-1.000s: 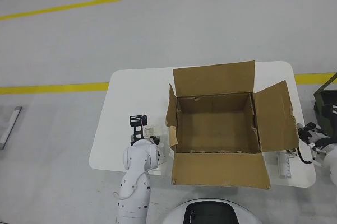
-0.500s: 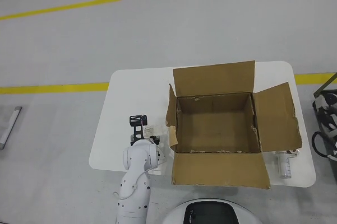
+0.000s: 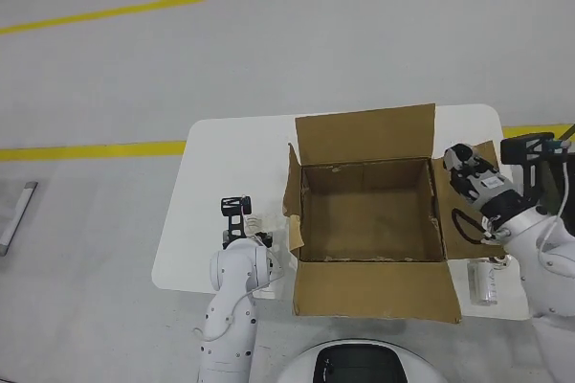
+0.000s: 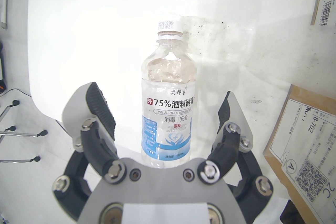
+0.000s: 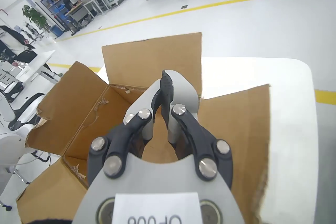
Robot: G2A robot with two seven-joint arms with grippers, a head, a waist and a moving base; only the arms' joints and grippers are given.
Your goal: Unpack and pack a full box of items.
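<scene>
The open cardboard box point(image 3: 368, 213) stands mid-table with all flaps folded out, and its inside looks bare point(image 5: 86, 114). A clear disinfectant bottle point(image 4: 168, 104) with a white cap and blue label rests on the white table, cap pointing away from my left gripper point(image 4: 168, 114). That gripper is open, with one finger on each side of the bottle and a gap to each. It sits left of the box point(image 3: 235, 206). My right gripper point(image 5: 165, 78) is shut with nothing in it, above the box's right flap point(image 3: 459, 158).
A silvery cylinder point(image 3: 484, 281) lies on the table point(image 3: 230, 153) near its front right corner, beside the box's front flap. A dark cart point(image 3: 566, 177) stands just past the table's right edge. The box's labelled side point(image 4: 302, 135) is close to my left gripper.
My right arm has swung in from beyond the table's right edge to above the box's right flap. The left arm and the bottle have not moved.
</scene>
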